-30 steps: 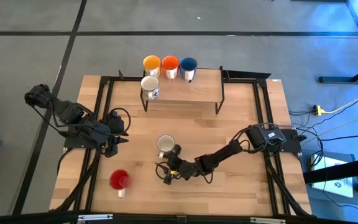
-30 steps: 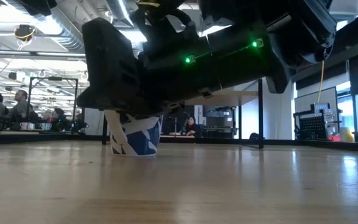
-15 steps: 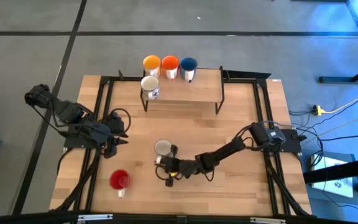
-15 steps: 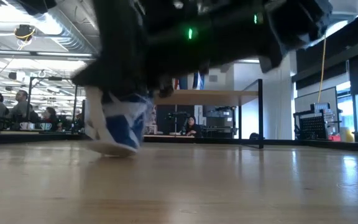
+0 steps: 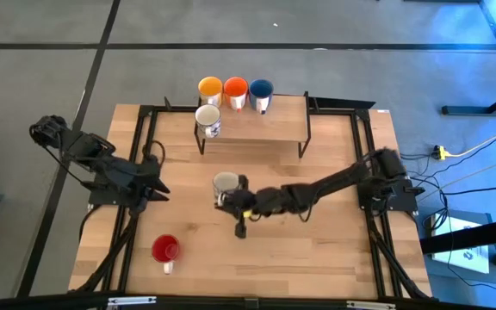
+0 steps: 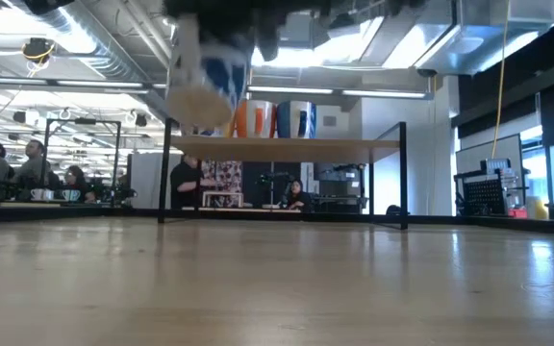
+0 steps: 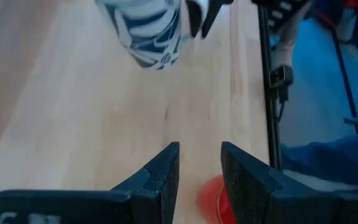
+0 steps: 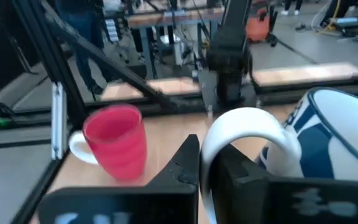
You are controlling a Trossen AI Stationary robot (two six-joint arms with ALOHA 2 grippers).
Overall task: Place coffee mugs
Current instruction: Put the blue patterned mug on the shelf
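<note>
1. The right end effector (image 5: 233, 205) sits near the centre of the wooden desk (image 5: 334, 258), clamped on the looped handle of the small round white ceramic mug with the blue pattern (image 5: 225, 183); the right wrist view shows the handle pinched between the dark fingers (image 8: 188, 162).
2. In the low view this mug (image 6: 205, 72) hangs clear of the desk and looks tilted.
3. The left end effector (image 7: 199, 165) waits at about 9 o'clock of the desk, its fingers parted with nothing between them.
4. The raised wooden shelf (image 5: 282, 120) at 12 o'clock carries the yellow mug (image 5: 210, 88), the orange mug (image 5: 235, 89), the dark blue mug (image 5: 261, 89) and another blue-patterned white mug (image 5: 207, 117).
5. The small red ceramic mug (image 5: 165, 250) stands on the desk at about 7 o'clock.
6. Judged by its look, glazed ceramic is stiff, slippery and would chip if knocked. A handle grip lets the body swing, so slow travel seems wise.
7. The likely goal is a free spot on the shelf beside the blue-patterned white mug.
</note>
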